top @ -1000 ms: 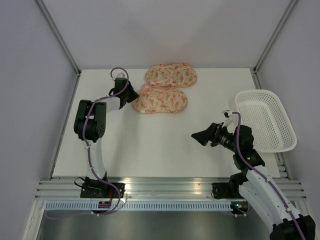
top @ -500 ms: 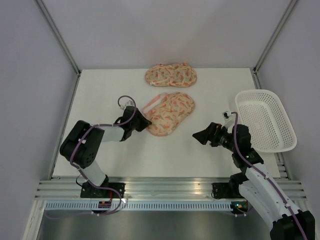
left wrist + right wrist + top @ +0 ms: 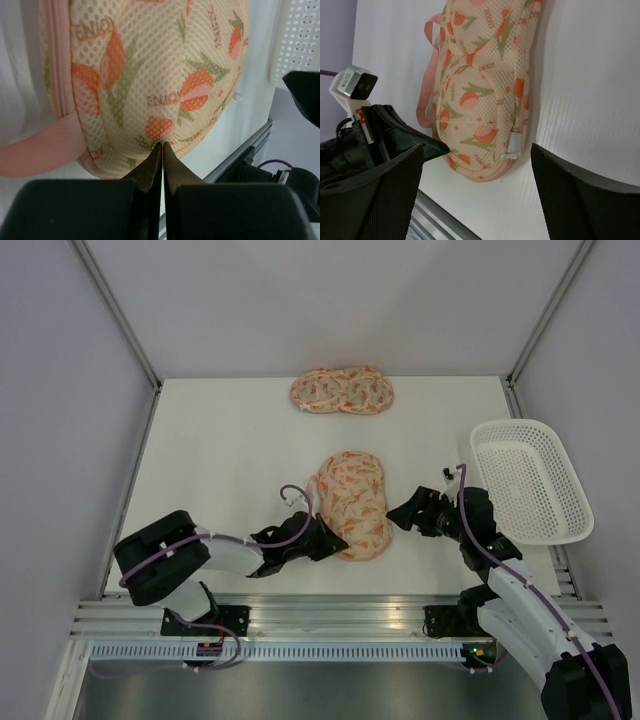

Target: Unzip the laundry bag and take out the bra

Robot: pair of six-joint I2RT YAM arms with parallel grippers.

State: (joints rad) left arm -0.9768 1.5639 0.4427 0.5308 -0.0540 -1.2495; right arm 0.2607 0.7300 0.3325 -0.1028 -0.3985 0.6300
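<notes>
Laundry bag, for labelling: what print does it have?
The laundry bag has orange carrot-like shapes, green leaves and ENJOY lettering; best in left wrist view.

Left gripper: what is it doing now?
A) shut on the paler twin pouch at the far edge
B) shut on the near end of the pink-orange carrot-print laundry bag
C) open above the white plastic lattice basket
B: the left wrist view shows the left gripper shut, tips pinching the pink-orange carrot-print laundry bag.

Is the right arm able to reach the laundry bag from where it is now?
Probably yes. The open right gripper sits just beside the laundry bag with nothing between; the left gripper pinches only its near end.
</notes>
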